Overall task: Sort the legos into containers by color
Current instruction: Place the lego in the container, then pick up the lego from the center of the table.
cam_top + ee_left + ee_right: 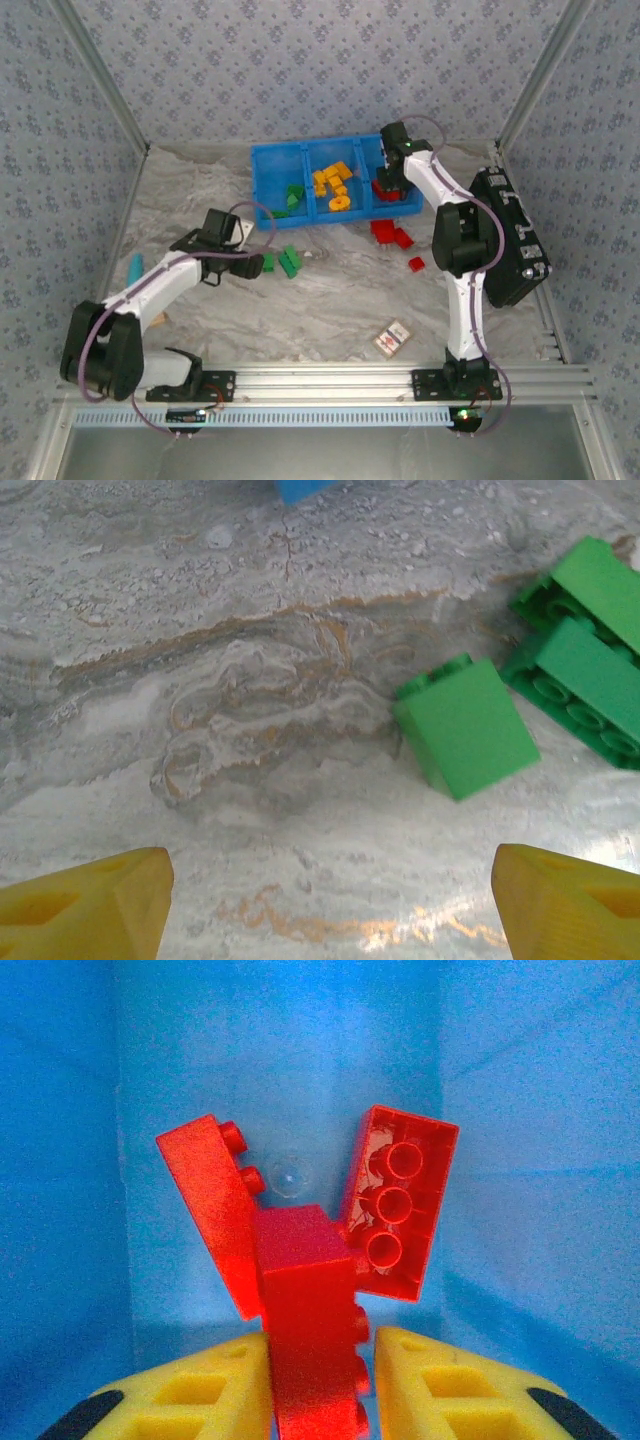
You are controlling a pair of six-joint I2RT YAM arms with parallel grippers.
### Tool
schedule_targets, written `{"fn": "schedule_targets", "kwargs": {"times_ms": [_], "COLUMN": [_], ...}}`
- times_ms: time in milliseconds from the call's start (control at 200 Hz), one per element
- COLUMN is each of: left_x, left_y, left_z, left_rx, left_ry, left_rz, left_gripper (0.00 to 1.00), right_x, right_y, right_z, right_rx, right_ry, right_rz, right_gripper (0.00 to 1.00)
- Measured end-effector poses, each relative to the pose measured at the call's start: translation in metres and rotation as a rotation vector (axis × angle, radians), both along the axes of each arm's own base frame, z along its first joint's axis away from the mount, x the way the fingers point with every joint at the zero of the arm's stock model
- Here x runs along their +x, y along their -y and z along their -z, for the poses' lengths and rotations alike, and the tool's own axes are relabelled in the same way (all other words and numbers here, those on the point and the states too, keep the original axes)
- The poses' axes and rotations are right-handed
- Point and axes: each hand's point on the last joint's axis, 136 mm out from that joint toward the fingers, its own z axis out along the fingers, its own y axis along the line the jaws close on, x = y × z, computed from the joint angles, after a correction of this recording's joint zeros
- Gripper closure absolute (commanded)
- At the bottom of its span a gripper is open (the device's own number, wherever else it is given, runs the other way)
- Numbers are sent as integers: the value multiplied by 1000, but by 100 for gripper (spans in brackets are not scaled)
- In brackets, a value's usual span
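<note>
The left gripper [330,905] has its yellow fingers wide apart, with nothing between them. It hangs low over the marble table [230,680]. A green brick [465,725] lies just ahead on the right. A pair of green bricks [585,650] lies beside it, touching each other.

The right gripper [320,1390] is down inside the right box of the blue bin [262,180]. Its fingers sit close on both sides of a red brick [305,1290] that stands on end. I cannot tell if they pinch it. Two other red bricks [400,1200] lean behind it.

The middle box holds orange-yellow bricks [335,185]. The left box holds a few sorted green bricks [293,197]. Some loose red bricks [390,235] lie on the table near the bin.
</note>
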Motion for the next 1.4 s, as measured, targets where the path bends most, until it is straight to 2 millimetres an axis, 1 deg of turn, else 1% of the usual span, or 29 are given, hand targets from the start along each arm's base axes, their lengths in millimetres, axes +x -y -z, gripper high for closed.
{"fn": "schedule_targets", "kwargs": {"times_ms": [110,200,295,430,550,630,730,865,1080,1230,1400], "left_x": [12,16,18,22,25,26,22,20,20,18,17], "left_y": [3,6,10,19,33,41,48,55,62,61,56], "left_z": [7,11,12,8,5,9,18,22,25,28,29], "left_rx": [-4,-18,-46,-90,-123,-130,-130,-129,-114,-94,-71], "left_ry": [-16,-32,-45,-44,-48,-60,-90,-110,-113,-117,-118], "left_rz": [-31,-51,-66,-75,-65,-58,-56,-55,-53,-57,-67], "left_gripper": [17,18,19,19,20,20,21,22,24,26,28], "right_x": [0,0,2,5,4,3,0,-4,-17,-26,-35], "right_y": [-3,-5,-9,-13,-16,-17,-19,-22,-22,-20,-19], "right_z": [0,0,-1,-5,-8,-10,-14,-24,-49,-65,-76], "right_rx": [15,22,42,68,83,93,105,126,143,150,152], "right_ry": [-1,-3,5,22,31,36,37,47,82,113,128], "right_rz": [-7,-18,-27,-37,-45,-49,-60,-77,-92,-96,-99], "right_gripper": [58,55,54,53,52,50,48,46,45,45,44]}}
